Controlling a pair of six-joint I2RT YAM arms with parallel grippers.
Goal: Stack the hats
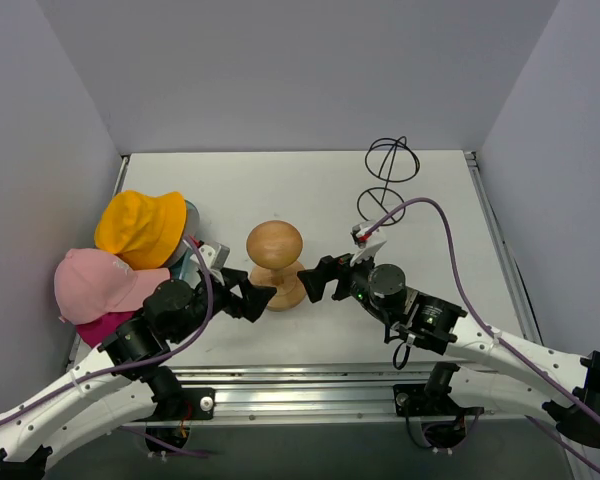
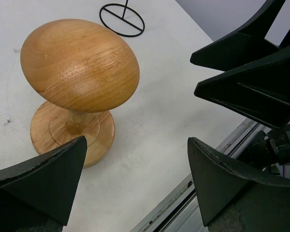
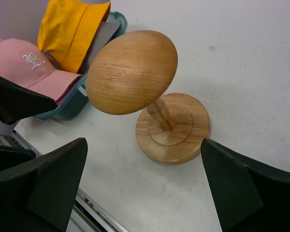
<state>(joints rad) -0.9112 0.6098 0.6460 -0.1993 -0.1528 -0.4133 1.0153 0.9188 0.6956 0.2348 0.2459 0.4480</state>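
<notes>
The hats lie piled at the far left in a teal tray (image 3: 67,107). The yellow bucket hat (image 1: 140,225) sits at the back, and the grey bucket hat (image 3: 99,42) is tucked under it. The light pink baseball cap (image 1: 100,282) lies on the magenta baseball cap (image 1: 106,326). My left gripper (image 1: 259,296) is open and empty, just left of the wooden stand's base. My right gripper (image 1: 316,280) is open and empty, just right of that base. The two grippers face each other. The left wrist view shows the left gripper (image 2: 136,145) with the wooden stand in front of it. The right wrist view shows the right gripper (image 3: 144,145) likewise.
A wooden mushroom-shaped stand (image 1: 275,250) is upright mid-table between the grippers, bare. A black wire stand (image 1: 390,165) is at the back right. Grey walls enclose the table on three sides. A metal rail (image 1: 310,375) runs along the near edge.
</notes>
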